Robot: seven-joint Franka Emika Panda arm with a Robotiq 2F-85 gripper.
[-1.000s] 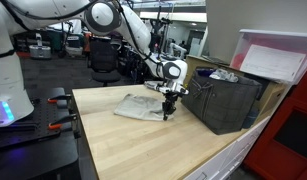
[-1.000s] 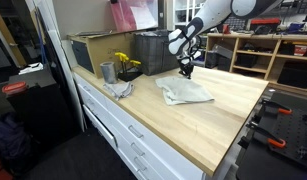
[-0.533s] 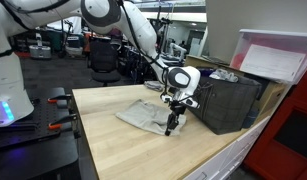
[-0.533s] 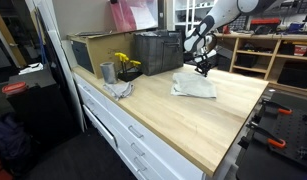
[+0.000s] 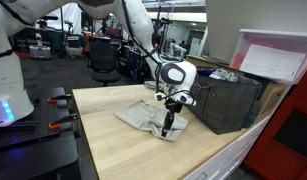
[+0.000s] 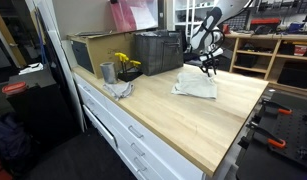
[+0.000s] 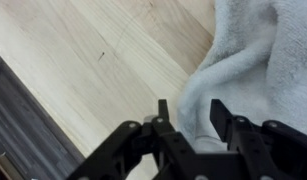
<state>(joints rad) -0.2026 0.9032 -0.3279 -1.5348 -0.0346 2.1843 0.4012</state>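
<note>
A grey-white towel (image 5: pixel 148 117) lies crumpled on the wooden tabletop (image 5: pixel 113 150); it also shows in the other exterior view (image 6: pixel 196 87). My gripper (image 5: pixel 169 122) points down at the towel's edge, just above it (image 6: pixel 209 71). In the wrist view the gripper (image 7: pixel 191 112) has its jaws apart, with a fold of the towel (image 7: pixel 263 60) showing below and between the fingers (image 7: pixel 163 110). The fingers do not pinch the cloth.
A black crate (image 5: pixel 225 100) stands right beside the gripper, also seen at the wall (image 6: pixel 158 52). A metal cup (image 6: pixel 107 72), yellow flowers (image 6: pixel 123 62) and a grey rag (image 6: pixel 120 90) sit by a cardboard box (image 6: pixel 88 50). The table's edge (image 7: pixel 23 130) shows in the wrist view.
The gripper has moved along the table beside the crate, and the towel has shifted with it. In the last half second the gripper kept moving and the towel stayed put.
</note>
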